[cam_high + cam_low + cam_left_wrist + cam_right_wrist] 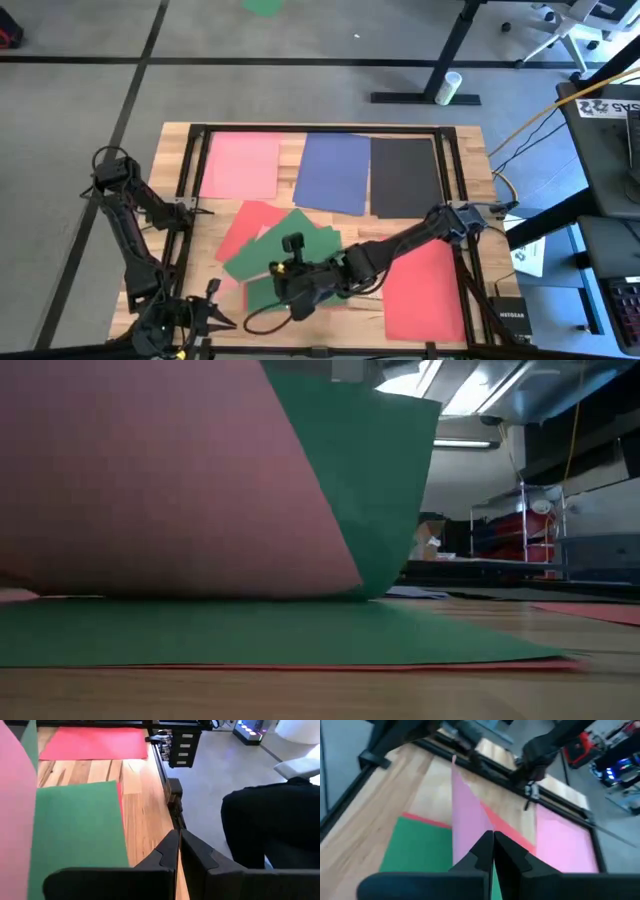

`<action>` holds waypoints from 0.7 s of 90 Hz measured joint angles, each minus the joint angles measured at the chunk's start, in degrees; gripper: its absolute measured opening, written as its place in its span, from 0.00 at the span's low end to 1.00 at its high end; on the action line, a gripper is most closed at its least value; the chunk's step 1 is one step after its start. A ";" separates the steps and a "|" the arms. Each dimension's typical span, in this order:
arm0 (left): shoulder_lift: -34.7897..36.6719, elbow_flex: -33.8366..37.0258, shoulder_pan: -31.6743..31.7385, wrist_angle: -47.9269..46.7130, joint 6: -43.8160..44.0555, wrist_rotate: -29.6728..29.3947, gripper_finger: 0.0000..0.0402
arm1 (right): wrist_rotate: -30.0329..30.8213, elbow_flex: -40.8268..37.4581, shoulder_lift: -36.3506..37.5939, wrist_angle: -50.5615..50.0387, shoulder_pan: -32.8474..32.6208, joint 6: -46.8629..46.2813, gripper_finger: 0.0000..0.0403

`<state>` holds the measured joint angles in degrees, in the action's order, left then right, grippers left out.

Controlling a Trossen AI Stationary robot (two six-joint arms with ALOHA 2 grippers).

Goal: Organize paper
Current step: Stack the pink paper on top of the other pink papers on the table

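- The right gripper (290, 282) hangs low over the near-middle of the wooden tabletop (290, 195), its fingers (512, 855) pressed together on the edge of a pink sheet (467, 820), which rises out from between them in the right wrist view.
- Seen from table height, that pink sheet (150, 470) curls up off the surface with a green sheet (370, 480) lifted behind it; another green sheet (250, 632) lies flat beneath, over a thin red edge.
- Just beyond the right fingers, in the overhead view, sits a loose overlapping heap of green paper (290, 240) and red paper (245, 222).
- Farther beyond the fingers, along the far side of the tabletop, three sheets lie flat in a row: a pink sheet (240, 165), a blue sheet (335, 172) and a black sheet (405, 178), the blue and black edges touching.
- A red sheet (425, 290) lies flat to the outer side of the right gripper, under the right forearm.
- The left gripper (205, 318) waits at the near-left corner of the tabletop, its fingers (200, 857) closed against each other with nothing between them; a green sheet (75, 830) lies just ahead of them.
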<state>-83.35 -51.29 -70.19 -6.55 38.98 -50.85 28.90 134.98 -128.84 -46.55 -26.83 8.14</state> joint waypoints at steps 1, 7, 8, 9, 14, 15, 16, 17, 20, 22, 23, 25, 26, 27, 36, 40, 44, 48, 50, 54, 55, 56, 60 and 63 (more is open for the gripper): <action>0.00 0.00 0.00 0.03 0.01 0.00 0.00 | 0.07 0.00 0.10 -0.01 0.00 0.00 0.00; 0.00 0.00 0.00 0.03 0.02 0.00 0.00 | 0.50 0.00 0.74 0.04 0.39 0.46 0.00; 0.00 0.00 0.00 0.03 0.02 0.00 0.00 | 0.67 0.00 0.84 0.03 0.39 0.62 0.00; 0.00 0.00 0.00 0.04 0.02 0.00 0.00 | 0.83 0.00 0.92 0.03 0.39 0.79 0.00; 0.00 0.00 0.00 0.00 0.02 0.00 0.00 | 1.94 0.00 1.27 0.21 0.66 1.50 0.00; 0.00 0.00 0.00 0.03 0.02 0.00 0.00 | 2.11 0.00 1.33 0.21 0.66 1.68 0.00; 0.00 -0.01 0.00 0.05 0.02 0.00 0.00 | 2.27 0.00 1.39 0.20 0.66 1.85 0.00; 0.00 -0.02 0.00 0.06 0.02 0.00 0.00 | 2.41 0.00 1.44 0.18 0.66 2.04 0.00; 0.00 -0.02 0.00 0.01 0.02 0.00 0.00 | 2.74 0.00 1.76 0.12 0.66 2.29 0.00; 0.00 -0.02 0.00 -0.02 0.02 0.00 0.00 | 3.04 0.00 1.94 0.10 0.68 2.61 0.00; 0.00 -0.02 0.00 -0.01 0.02 0.00 0.00 | 3.21 0.00 1.99 0.10 0.69 2.68 0.00; 0.00 -0.02 0.00 0.02 0.02 0.00 0.00 | 3.59 0.00 2.15 0.14 0.72 2.78 0.00; 0.00 -0.02 0.00 0.01 0.02 0.00 0.00 | 3.69 0.00 2.27 0.14 0.72 2.87 0.00; 0.00 -0.02 0.00 0.00 0.02 0.00 0.00 | 3.84 0.00 2.40 0.14 0.72 2.93 0.00; 0.00 -0.02 0.00 0.00 0.02 0.01 0.00 | 5.29 0.00 3.45 0.21 0.72 3.89 0.00; 0.00 -0.02 0.00 0.01 0.02 0.01 0.00 | 6.12 0.00 3.87 0.18 0.72 4.23 0.00; 0.00 -0.02 0.00 0.00 0.02 0.02 0.00 | 6.74 0.00 4.23 0.18 0.78 4.35 0.00; 0.00 -0.02 0.00 0.00 0.02 0.02 0.00 | 7.25 0.00 4.67 0.16 0.94 4.37 0.00; 0.00 -0.02 0.00 0.02 0.02 0.02 0.00 | 7.48 0.00 4.86 0.15 0.99 4.37 0.00; 0.00 -0.02 0.00 0.02 0.02 0.02 0.00 | 7.80 0.00 5.24 0.18 1.23 4.54 0.00; 0.00 -0.02 -0.02 0.01 0.02 0.02 0.00 | 7.91 0.00 5.36 0.18 1.33 4.64 0.00; 0.00 -0.02 -0.03 0.00 0.02 0.02 0.00 | 8.03 0.00 5.48 0.18 1.39 4.77 0.00; 0.00 -0.02 -0.07 0.04 0.02 0.02 0.00 | 8.18 0.00 5.86 0.18 1.51 5.18 0.00; 0.00 -0.02 -0.07 0.03 0.02 0.02 0.00 | 8.50 0.00 6.08 0.21 1.86 5.33 0.00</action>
<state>-83.35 -51.31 -70.26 -6.52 39.00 -50.83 37.41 134.98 -122.76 -46.35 -24.97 13.48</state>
